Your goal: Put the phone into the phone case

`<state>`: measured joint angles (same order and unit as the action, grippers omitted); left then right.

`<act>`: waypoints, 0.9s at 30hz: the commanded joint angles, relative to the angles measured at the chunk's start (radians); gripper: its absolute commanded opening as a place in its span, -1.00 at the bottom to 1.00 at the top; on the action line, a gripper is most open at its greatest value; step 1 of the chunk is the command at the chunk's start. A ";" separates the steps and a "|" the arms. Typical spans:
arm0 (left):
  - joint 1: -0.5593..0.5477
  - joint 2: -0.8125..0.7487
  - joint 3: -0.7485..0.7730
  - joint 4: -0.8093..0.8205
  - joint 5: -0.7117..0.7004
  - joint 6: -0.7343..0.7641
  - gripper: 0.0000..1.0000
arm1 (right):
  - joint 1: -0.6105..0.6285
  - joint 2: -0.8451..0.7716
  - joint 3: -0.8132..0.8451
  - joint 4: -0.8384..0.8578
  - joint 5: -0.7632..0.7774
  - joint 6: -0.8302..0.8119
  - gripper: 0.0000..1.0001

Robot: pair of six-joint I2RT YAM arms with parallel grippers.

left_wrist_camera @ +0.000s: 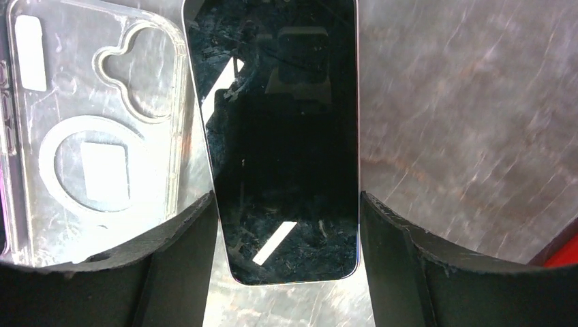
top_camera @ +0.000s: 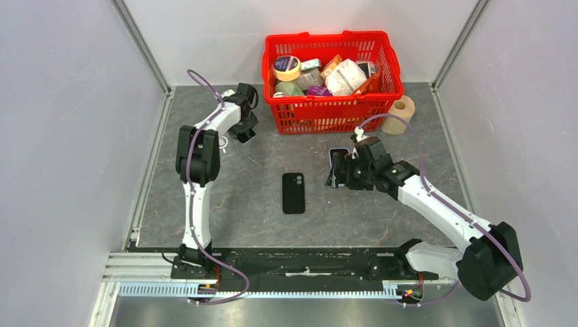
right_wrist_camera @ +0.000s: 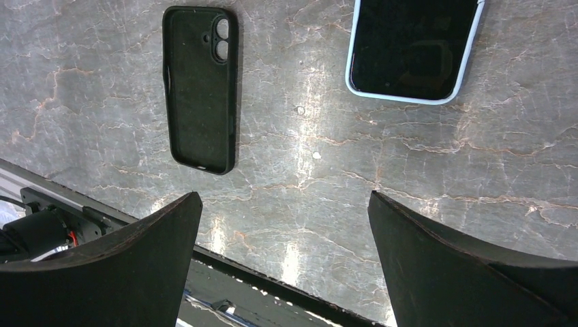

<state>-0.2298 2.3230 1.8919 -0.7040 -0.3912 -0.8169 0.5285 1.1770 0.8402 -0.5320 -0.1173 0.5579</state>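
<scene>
Shows a grey marbled desk [top_camera: 232,204] from above. At its far left, the left gripper [top_camera: 245,131], low over a dark glossy phone with a black screen [left_wrist_camera: 279,136], lying flat on the desk just beside a clear plastic phone case [left_wrist_camera: 95,129]. Straddles the phone's near end, one black finger [left_wrist_camera: 177,272] at each long edge, pinching it. Right of centre, the right gripper [right_wrist_camera: 285,201], spread wide with nothing between, above bare desk. Just by it on the far side, a second phone with a pale blue rim [right_wrist_camera: 412,48], screen up. Left of that, mid-desk and well apart from both phones, a black rectangular phone case [right_wrist_camera: 201,88], hollow side up and empty. Along the far edge, a red plastic basket [top_camera: 327,109] full of packets, a beige tape roll [top_camera: 399,114] just right of it.
</scene>
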 commanded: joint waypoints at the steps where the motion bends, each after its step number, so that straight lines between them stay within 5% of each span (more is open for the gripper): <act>1: -0.033 -0.068 -0.157 0.006 0.075 0.021 0.09 | 0.005 -0.028 -0.006 0.031 -0.013 0.012 0.98; 17: -0.190 -0.361 -0.565 0.142 0.146 0.104 -0.02 | 0.004 0.033 0.019 0.088 -0.024 0.050 0.98; 27: -0.249 -0.577 -0.924 0.316 0.265 0.030 -0.03 | 0.007 0.187 0.048 0.271 -0.185 0.145 0.87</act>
<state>-0.4591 1.7924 1.0981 -0.4290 -0.2333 -0.7452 0.5285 1.3075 0.8406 -0.3866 -0.2070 0.6495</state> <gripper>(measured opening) 0.748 0.945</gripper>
